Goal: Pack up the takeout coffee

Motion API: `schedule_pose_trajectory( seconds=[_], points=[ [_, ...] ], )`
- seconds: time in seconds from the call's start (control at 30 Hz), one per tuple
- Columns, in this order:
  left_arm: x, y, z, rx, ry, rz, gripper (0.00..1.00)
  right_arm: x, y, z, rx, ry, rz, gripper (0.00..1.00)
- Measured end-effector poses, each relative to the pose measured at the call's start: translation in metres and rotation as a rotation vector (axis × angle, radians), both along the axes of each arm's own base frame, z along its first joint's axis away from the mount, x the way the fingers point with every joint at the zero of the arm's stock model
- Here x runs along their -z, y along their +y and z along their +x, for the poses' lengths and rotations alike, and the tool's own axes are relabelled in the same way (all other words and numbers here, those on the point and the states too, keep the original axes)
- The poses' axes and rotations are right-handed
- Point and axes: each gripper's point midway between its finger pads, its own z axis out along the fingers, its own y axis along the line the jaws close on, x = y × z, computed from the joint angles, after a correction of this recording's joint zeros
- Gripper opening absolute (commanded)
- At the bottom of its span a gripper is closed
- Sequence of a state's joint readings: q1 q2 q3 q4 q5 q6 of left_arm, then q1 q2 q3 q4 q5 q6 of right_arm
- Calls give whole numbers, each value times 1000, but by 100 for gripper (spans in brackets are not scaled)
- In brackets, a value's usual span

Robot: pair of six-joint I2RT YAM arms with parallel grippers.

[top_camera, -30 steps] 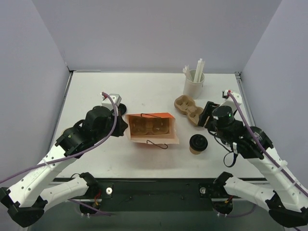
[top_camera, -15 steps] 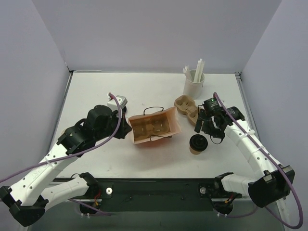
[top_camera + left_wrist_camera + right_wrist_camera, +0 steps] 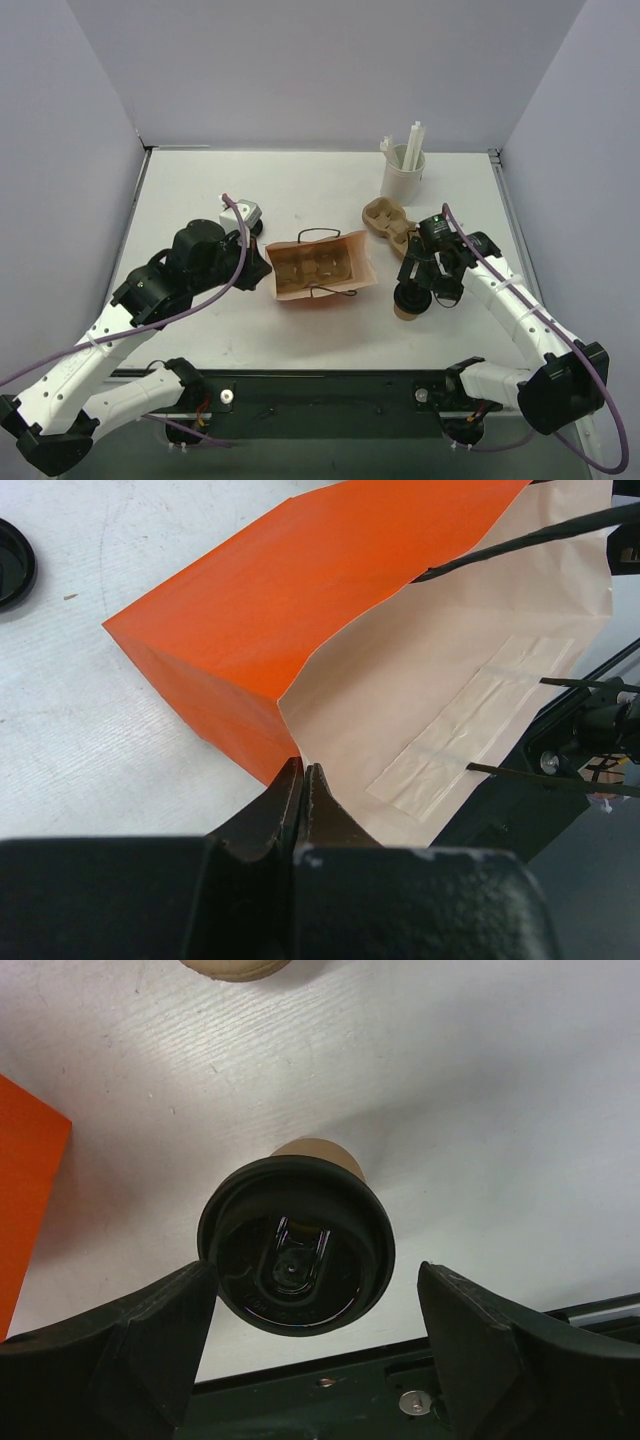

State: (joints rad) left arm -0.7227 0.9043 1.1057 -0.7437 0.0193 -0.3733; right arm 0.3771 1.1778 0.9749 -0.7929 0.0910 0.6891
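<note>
grasp step: we find the right gripper (image 3: 312, 1290) spread wide astride the takeout coffee (image 3: 295, 1250), left gripper (image 3: 302, 780) pinching the orange bag (image 3: 300, 590); next, clamp squarely.

Tan takeout coffee (image 3: 296, 1256), black lid, upright on table

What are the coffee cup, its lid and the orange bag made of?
The coffee cup looks like paper: tan and matte. Its lid seems to be black plastic: it is glossy, catches glints of light and has a moulded sip slot. The orange bag looks like paper too: sharp creases, a plain tan inside and a taped seam.
</note>
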Motion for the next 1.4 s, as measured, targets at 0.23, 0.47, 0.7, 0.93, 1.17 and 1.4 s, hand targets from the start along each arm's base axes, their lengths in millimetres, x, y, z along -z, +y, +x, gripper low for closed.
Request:
schedule_pose_trajectory(
  seconds=[0.23, 0.47, 0.7, 0.93, 1.17, 1.4],
  points=[
    [0, 1, 0, 15, -1, 0, 0, 8, 13, -3, -9, -8, 11, 84],
    [0, 1, -1, 20, 2, -4, 0, 7, 15, 0, -3, -35, -8, 84],
    [1, 2, -3, 20, 0, -6, 0, 15, 17, 0, -17, -13, -35, 84],
    [2, 2, -2, 18, 1, -5, 0, 23, 18, -1, -29, 2, -71, 79],
    [2, 2, -2, 17, 3, -5, 0, 23, 16, 1, -27, -8, -82, 70],
    [2, 3, -1, 14, 3, -5, 0, 23, 17, 3, -41, -22, -86, 59]
  ],
)
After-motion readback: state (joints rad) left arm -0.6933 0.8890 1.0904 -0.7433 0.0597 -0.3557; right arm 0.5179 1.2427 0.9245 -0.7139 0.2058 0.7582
